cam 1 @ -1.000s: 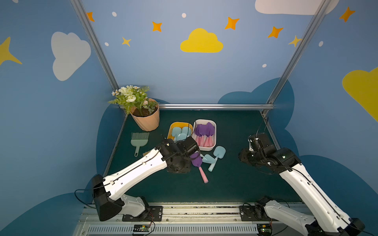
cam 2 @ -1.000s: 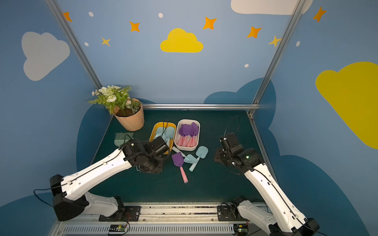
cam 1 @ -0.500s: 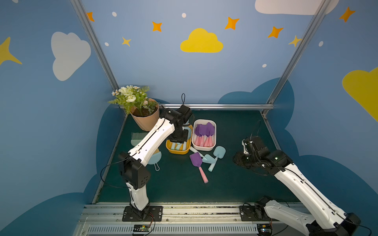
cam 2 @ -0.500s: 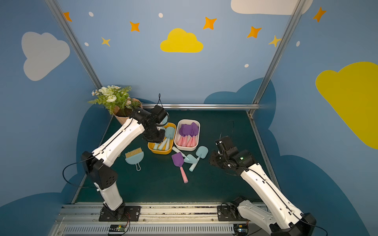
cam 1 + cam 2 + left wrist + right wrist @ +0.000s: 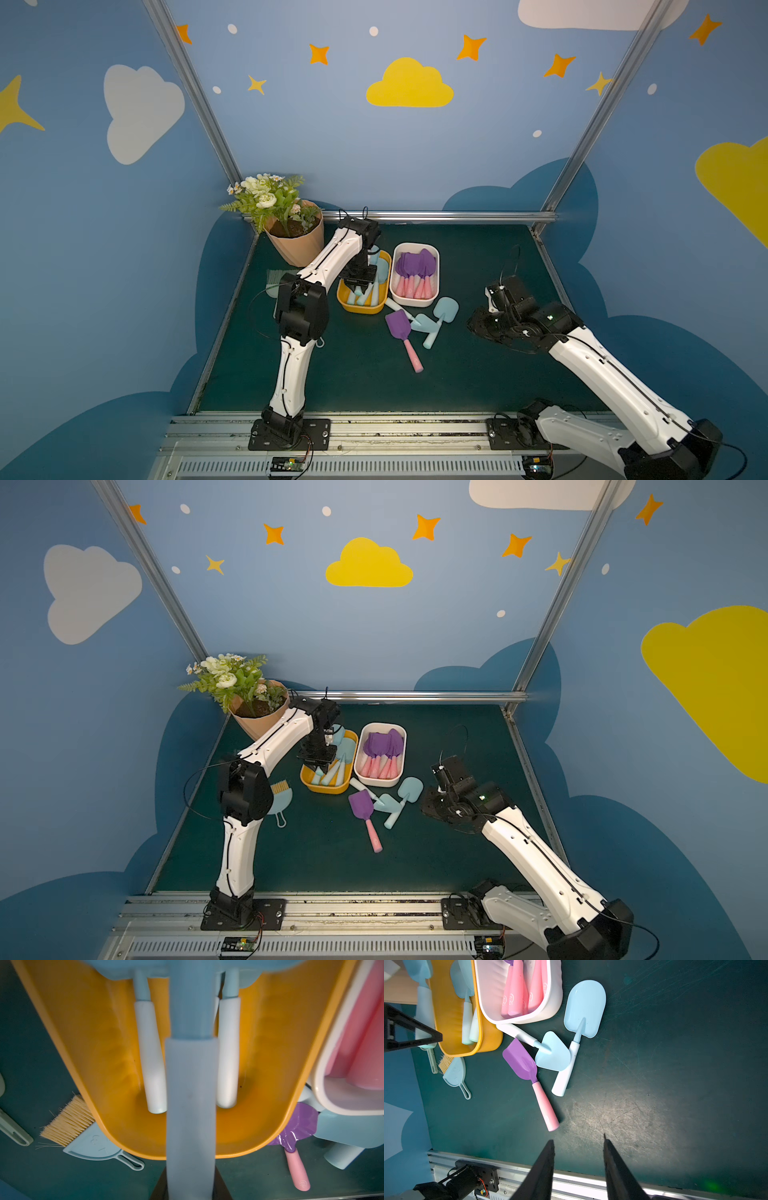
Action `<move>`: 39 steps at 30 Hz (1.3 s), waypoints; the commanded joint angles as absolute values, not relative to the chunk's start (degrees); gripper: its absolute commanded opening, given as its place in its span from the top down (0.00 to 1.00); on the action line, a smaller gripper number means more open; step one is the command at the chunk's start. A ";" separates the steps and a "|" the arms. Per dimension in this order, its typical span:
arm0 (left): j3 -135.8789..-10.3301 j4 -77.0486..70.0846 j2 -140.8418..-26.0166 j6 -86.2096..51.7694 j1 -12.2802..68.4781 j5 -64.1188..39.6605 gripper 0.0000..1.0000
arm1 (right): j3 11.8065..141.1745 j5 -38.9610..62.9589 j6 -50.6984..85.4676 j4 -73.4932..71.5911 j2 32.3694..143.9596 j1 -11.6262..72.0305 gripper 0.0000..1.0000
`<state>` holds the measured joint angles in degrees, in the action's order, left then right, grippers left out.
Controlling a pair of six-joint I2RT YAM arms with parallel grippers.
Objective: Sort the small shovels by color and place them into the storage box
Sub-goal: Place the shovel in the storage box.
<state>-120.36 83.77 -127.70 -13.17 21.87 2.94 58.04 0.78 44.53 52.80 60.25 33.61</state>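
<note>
Two storage boxes stand side by side at the back. Over the yellow box (image 5: 360,309) hangs my left gripper (image 5: 360,287), shut on the mint handle of a pale blue shovel (image 5: 191,1095); its jaws (image 5: 191,1187) are mostly hidden behind that handle. Three more blue shovels (image 5: 152,1053) lie in the box. The white box (image 5: 415,302) holds several purple shovels with pink handles (image 5: 517,991). In front of the boxes lie a purple shovel (image 5: 398,326) and two blue ones (image 5: 446,309) (image 5: 552,1053). My right gripper (image 5: 578,1138) hovers open and empty, to the right of them.
A peach flowerpot (image 5: 297,245) with flowers stands at the back left. A bristle brush (image 5: 68,1122) and a light blue dustpan (image 5: 93,1147) lie left of the yellow box. A metal rail (image 5: 374,428) runs along the table's front edge.
My left arm swung from beside the loose shovels back to above the yellow box a second ago and has since been moving down. The right arm shifted only slightly.
</note>
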 commanded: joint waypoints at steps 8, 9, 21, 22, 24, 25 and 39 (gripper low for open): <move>-118.99 83.53 -129.28 -11.64 18.89 2.11 0.97 | 57.22 0.82 44.12 51.90 59.68 33.89 0.60; -118.58 83.28 -129.44 -11.63 18.55 1.52 0.97 | 57.22 0.79 44.10 51.92 59.68 33.85 0.60; -114.61 81.08 -130.61 -11.48 17.67 1.23 0.97 | 57.26 0.80 43.86 51.94 60.19 33.81 0.60; -114.54 81.03 -130.74 -11.52 17.67 1.23 0.97 | 57.22 0.79 43.86 51.94 60.27 33.90 0.60; -114.66 81.04 -131.08 -11.48 17.58 1.38 0.97 | 57.23 0.88 43.94 51.94 60.34 33.89 0.60; -114.70 81.04 -131.21 -11.43 17.58 1.36 0.97 | 57.34 0.87 43.99 51.94 60.34 33.90 0.60; -116.67 81.08 -133.37 -11.17 17.31 0.88 0.97 | 57.33 0.70 43.86 51.95 60.47 33.82 0.60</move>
<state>-114.65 80.49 -133.21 -11.77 17.63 1.65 57.74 0.99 44.49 52.47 60.25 33.61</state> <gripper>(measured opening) 0.111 0.401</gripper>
